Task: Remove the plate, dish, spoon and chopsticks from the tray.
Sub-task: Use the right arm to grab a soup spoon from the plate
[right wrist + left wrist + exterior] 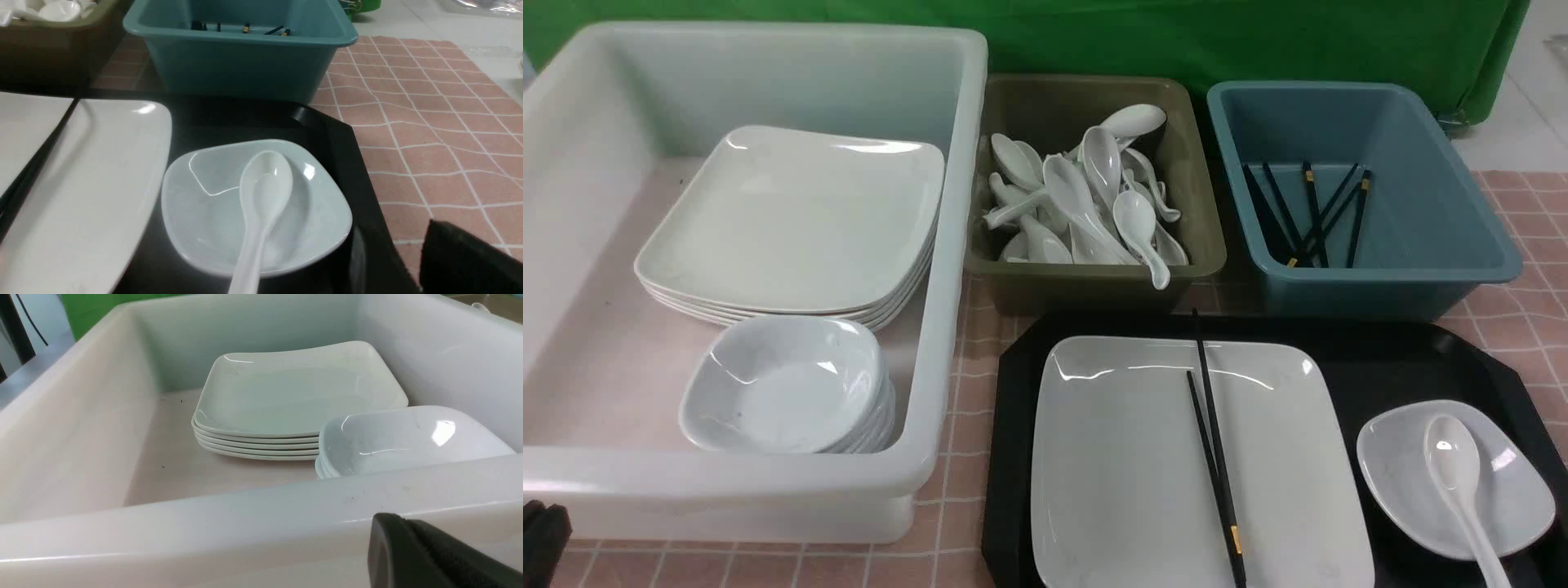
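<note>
The black tray (1388, 351) lies at the front right. On it sits the large white plate (1127, 457), and the black chopsticks (1213, 441) lie lengthwise across its middle. To its right is the small white dish (1519, 490), with the white spoon (1458, 474) resting in it, handle toward me. My left gripper (402, 522) is shut and empty, low outside the near wall of the white tub (245, 522). Both dark fingers (457, 257) of my right gripper show, slightly apart, over the cloth beside the tray's right edge, near the dish (212, 220) and spoon (263, 196).
The white tub (947, 245) on the left holds a stack of plates (792, 220) and a stack of dishes (784, 384). Behind the tray an olive tub (1013, 278) holds several spoons and a blue tub (1421, 269) holds several chopsticks. A pink checked cloth (1519, 318) covers the table.
</note>
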Controlling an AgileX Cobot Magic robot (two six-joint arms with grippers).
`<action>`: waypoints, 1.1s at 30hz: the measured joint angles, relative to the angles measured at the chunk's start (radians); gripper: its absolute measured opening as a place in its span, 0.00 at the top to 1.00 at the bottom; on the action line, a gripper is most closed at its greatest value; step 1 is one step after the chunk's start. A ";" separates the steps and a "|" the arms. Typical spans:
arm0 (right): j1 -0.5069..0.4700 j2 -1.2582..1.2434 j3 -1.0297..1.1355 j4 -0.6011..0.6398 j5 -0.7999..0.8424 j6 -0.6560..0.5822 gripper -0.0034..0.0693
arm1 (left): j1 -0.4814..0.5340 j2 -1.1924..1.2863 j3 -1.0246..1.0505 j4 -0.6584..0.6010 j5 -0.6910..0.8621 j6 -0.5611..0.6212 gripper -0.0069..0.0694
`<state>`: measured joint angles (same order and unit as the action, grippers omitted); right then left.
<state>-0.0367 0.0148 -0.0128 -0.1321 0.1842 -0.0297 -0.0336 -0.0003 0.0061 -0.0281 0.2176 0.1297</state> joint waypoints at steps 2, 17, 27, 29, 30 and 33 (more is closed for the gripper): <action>0.000 0.000 0.000 0.000 0.000 0.000 0.62 | 0.000 0.000 0.000 0.000 0.000 0.000 0.88; 0.000 0.000 0.000 0.000 0.000 0.000 0.62 | 0.000 0.000 0.001 -0.063 -0.070 -0.009 0.88; 0.000 0.000 0.000 0.000 0.000 -0.002 0.62 | 0.000 0.000 0.001 -0.423 -0.458 -0.144 0.88; 0.000 0.000 0.001 0.005 -0.014 0.013 0.62 | 0.000 0.000 0.001 -0.426 -0.542 -0.173 0.88; 0.000 0.000 0.004 0.016 -0.037 0.047 0.62 | 0.000 0.000 0.001 -0.426 -0.597 -0.212 0.88; 0.000 0.000 0.010 0.046 -0.133 0.215 0.62 | 0.000 0.000 0.001 -0.426 -0.739 -0.403 0.88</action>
<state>-0.0367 0.0148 -0.0031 -0.0862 0.0515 0.1852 -0.0336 -0.0003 0.0069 -0.4541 -0.5215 -0.2737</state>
